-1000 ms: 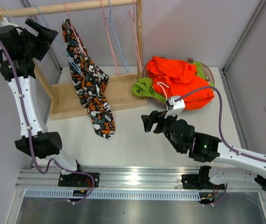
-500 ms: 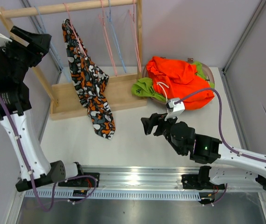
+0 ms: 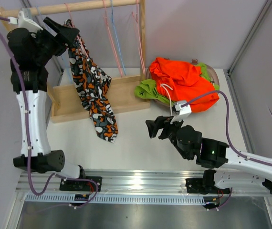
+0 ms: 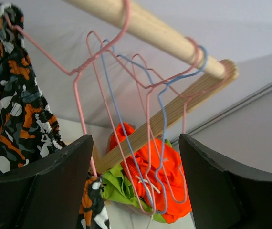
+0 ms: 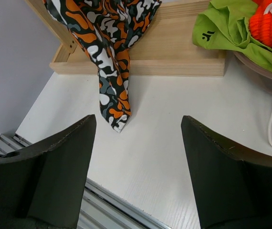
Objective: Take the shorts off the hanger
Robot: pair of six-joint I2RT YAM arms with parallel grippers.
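Left fingers (image 3: 69, 32) apart beside orange-black-white camouflage fabric shorts (image 3: 94, 90); right fingers (image 3: 158, 128) apart. Left may grab thin pink wire hanger (image 4: 80, 114), not cloth.

I've swung my left tool (image 3: 70, 34) in from the worktop's (image 3: 141, 143) 9 o'clock edge toward 3 o'clock. It now sits just beside the top of the camouflage shorts (image 3: 95, 90), higher than half a second ago.
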